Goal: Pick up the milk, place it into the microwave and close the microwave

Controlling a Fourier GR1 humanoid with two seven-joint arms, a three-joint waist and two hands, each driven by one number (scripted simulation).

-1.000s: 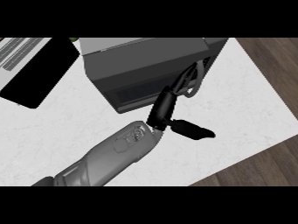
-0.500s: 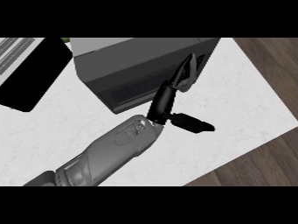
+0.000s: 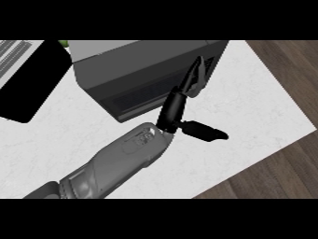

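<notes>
The dark grey microwave (image 3: 148,65) stands at the back of the white counter (image 3: 258,107), and its front with the dark window looks closed. My left hand (image 3: 178,109) comes in from the lower left. Its straight fingers (image 3: 192,79) lie against the microwave's front right end, and its thumb (image 3: 206,131) sticks out to the right over the counter. The hand is open and holds nothing. No milk shows anywhere; the microwave's inside is hidden. My right hand is out of view.
A flat black panel (image 3: 27,81) lies left of the microwave, with a grey ribbed piece (image 3: 2,57) beyond it at the top left. A bit of green (image 3: 63,43) peeks behind the microwave. The counter ends at the right and front over wooden floor (image 3: 292,163).
The left hand's fingers have slid a little further along the microwave's front. The sliver of the right hand at the right edge has left the view.
</notes>
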